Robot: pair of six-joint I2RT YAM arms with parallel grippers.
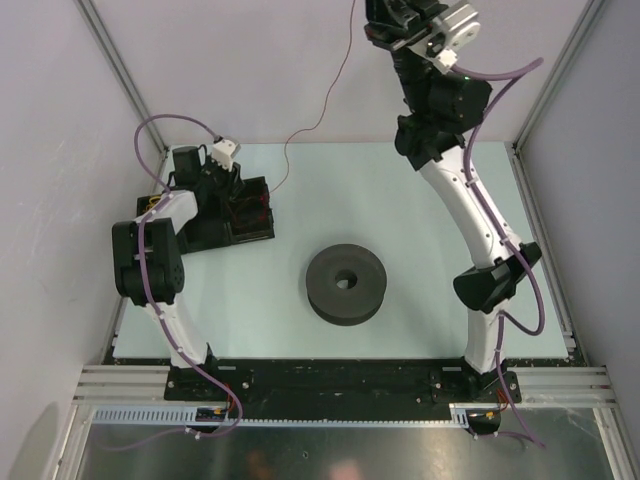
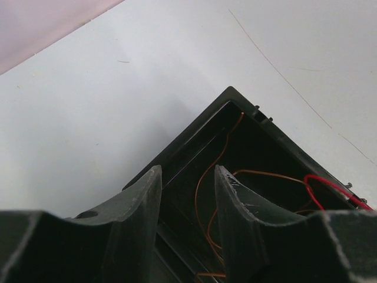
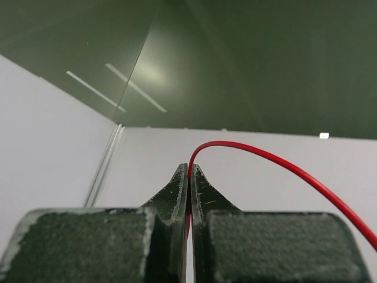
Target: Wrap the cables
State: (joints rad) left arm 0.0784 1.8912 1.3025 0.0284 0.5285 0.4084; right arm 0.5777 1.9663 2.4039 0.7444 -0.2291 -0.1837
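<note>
A pale table (image 1: pixel 420 200) inside white walls carried a dark grey spool (image 1: pixel 346 284) at its middle. The right gripper (image 3: pixel 189 171), raised high by the far wall, had its fingers pinched together on the thin red cable (image 3: pixel 219 143), which trailed down to a black box (image 1: pixel 255 225) at the left. Over that box hung the left gripper (image 2: pixel 187 177), fingers apart.

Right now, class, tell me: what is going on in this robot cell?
The right gripper, raised high, is shut on the thin red cable, which trails down toward the black box on the left. The left gripper is open over that box. The grey spool sits in the middle, looking bare.
</note>
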